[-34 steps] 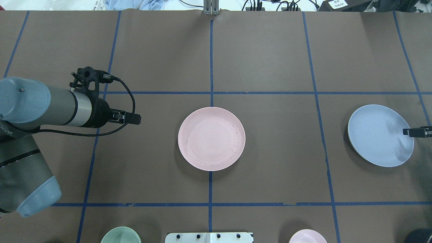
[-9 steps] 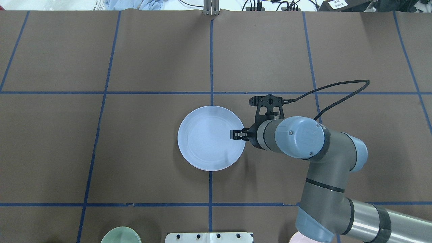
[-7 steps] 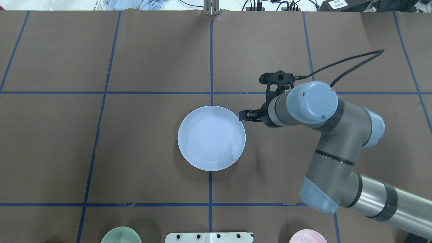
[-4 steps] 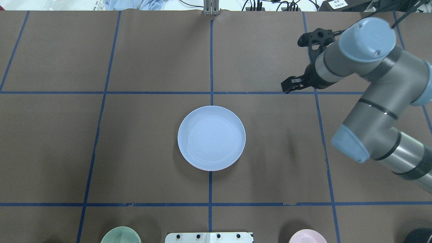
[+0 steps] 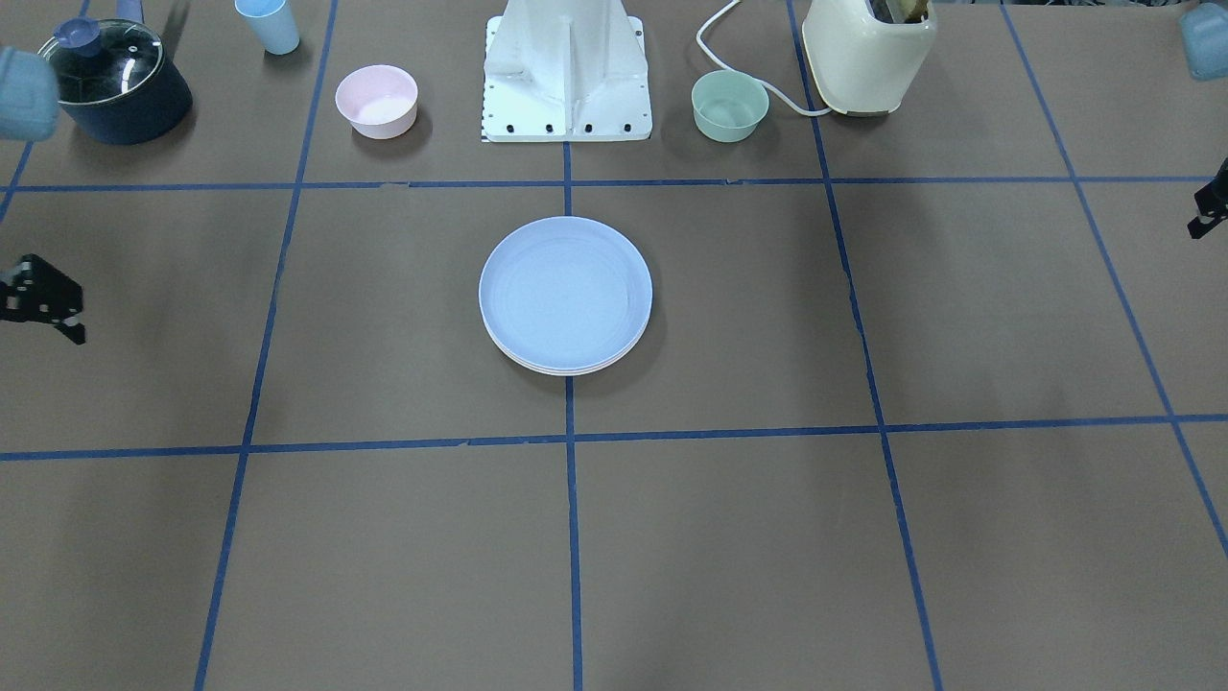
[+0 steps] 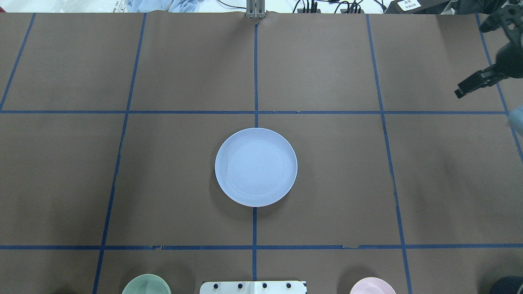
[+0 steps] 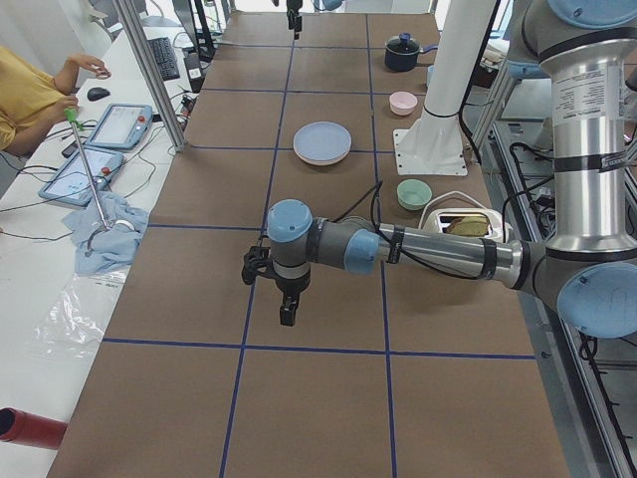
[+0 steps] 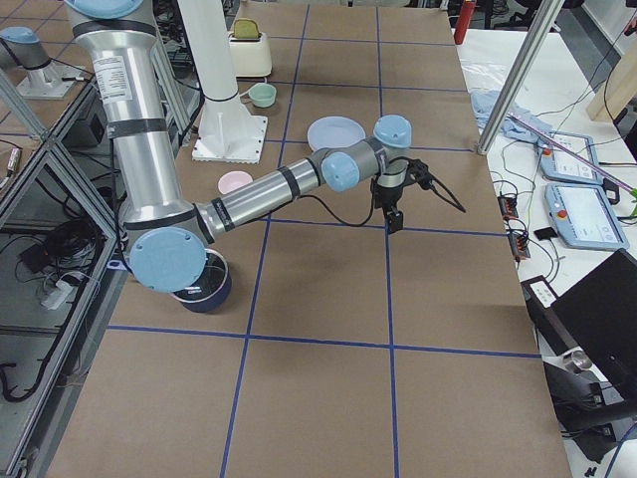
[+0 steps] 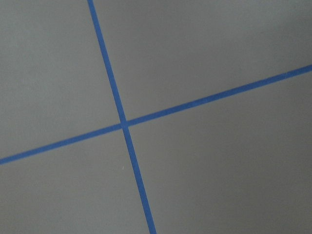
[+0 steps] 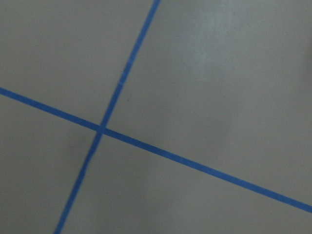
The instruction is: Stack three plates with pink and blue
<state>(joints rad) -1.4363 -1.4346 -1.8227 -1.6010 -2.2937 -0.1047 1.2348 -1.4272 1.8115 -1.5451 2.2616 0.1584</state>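
Light blue plate (image 6: pixel 255 167) tops the stack (image 5: pixel 566 369), well apart from the right gripper (image 6: pixel 460 92) and the seemingly farther left gripper (image 7: pixel 287 317); whether either is parted cannot be told.

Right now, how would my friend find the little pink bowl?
Find the robot's white base at the table's edge. The pink bowl sits beside it, on the side with the dark lidded pot. The base's other neighbour is a green bowl, and the nearby blue cup is taller.

Grey and silver tubular arms (image 7: pixel 438 254), pale blue joint caps (image 7: pixel 290 220), black braided cables (image 8: pixel 443 192), white bolted pedestal (image 5: pixel 566 58).
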